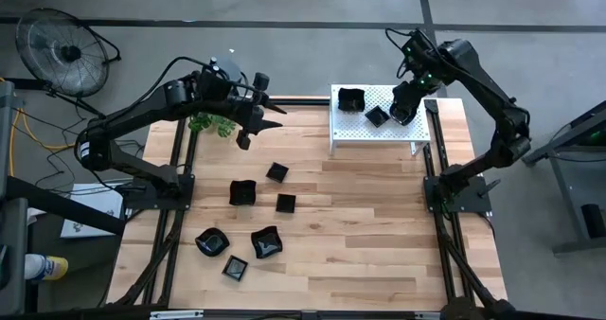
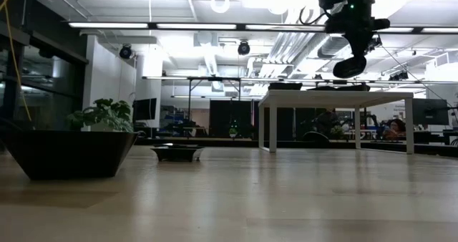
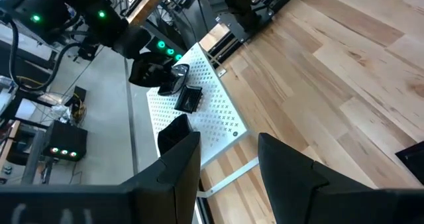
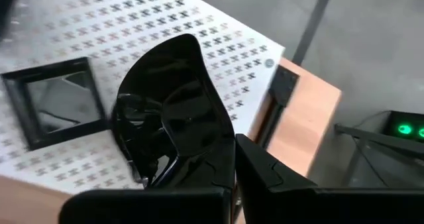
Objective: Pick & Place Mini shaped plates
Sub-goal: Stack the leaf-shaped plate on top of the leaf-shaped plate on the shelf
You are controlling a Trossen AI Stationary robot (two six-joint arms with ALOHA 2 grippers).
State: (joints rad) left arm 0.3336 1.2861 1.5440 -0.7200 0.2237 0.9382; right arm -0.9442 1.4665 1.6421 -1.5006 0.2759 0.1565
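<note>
Right gripper [image 1: 405,104] above rack [image 1: 352,128], fingers pinching rim of wavy plate [image 4: 173,111]; rack surface directly below plate. Two plates on rack already: square [image 1: 377,116] beside gripper, rounded [image 1: 351,99] farther (free spot judged near right edge). Left gripper [image 1: 262,123] waits over worktop [image 1: 379,225], fingers spread, empty. Six plates [image 1: 243,193] remain on worktop, nearer left arm.

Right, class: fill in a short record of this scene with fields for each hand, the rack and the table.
left hand: open, empty, above the table's far left
right hand: shut on a plate, over the rack
rack: white, perforated, holds two plates
table: six plates loose, left of centre
plant: far left edge
</note>
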